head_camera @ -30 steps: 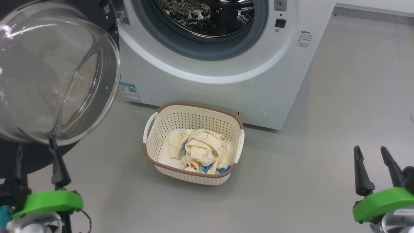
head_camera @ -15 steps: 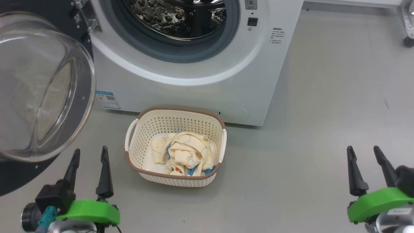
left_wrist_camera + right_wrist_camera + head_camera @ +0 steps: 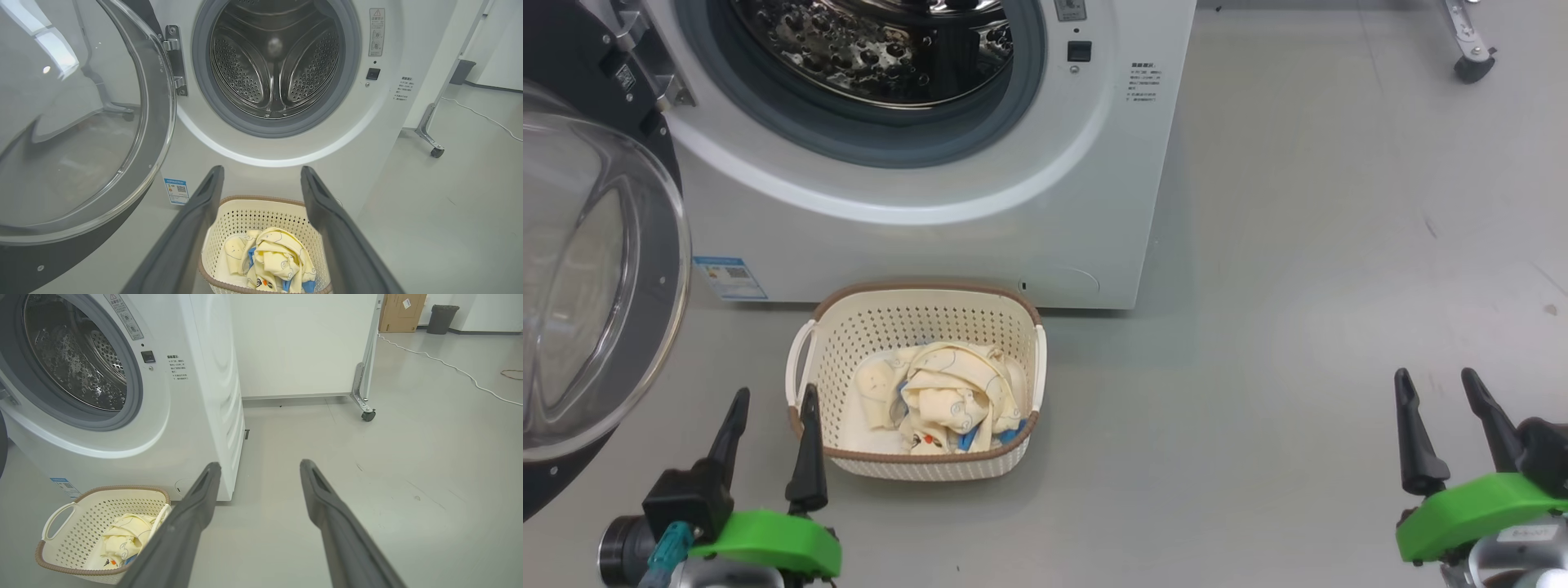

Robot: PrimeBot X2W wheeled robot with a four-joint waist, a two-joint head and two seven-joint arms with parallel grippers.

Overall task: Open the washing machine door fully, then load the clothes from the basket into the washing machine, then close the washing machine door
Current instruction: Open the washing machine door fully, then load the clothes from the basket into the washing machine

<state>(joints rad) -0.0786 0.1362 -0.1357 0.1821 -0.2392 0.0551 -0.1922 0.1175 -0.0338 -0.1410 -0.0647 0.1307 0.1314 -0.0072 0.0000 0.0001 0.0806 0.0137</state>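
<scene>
The white washing machine [image 3: 915,237] [image 3: 384,163] [image 3: 192,428] stands with its steel drum exposed. Its door [image 3: 596,269] [image 3: 81,134], black-rimmed with a glass bowl, is swung out to the left. On the floor in front sits the cream basket [image 3: 915,322] [image 3: 261,212] [image 3: 65,539] holding the cream-yellow clothes [image 3: 947,400] [image 3: 273,261] [image 3: 122,539] with blue patches. My left gripper [image 3: 774,400] [image 3: 261,173] is open just left of the basket's near corner, with nothing between its fingers. My right gripper [image 3: 1436,382] [image 3: 259,465] is open over bare floor far right of the basket.
A white panel on a wheeled metal foot [image 3: 365,410] [image 3: 433,147] [image 3: 1470,65] stands right of the machine. A white cable [image 3: 449,367] runs over the grey floor behind it, with a cardboard box [image 3: 402,312] and a dark bin [image 3: 443,318] further back.
The head camera has swung right, so the machine, door and basket sit further left in the picture. The left gripper has come out from under the door to beside the basket.
</scene>
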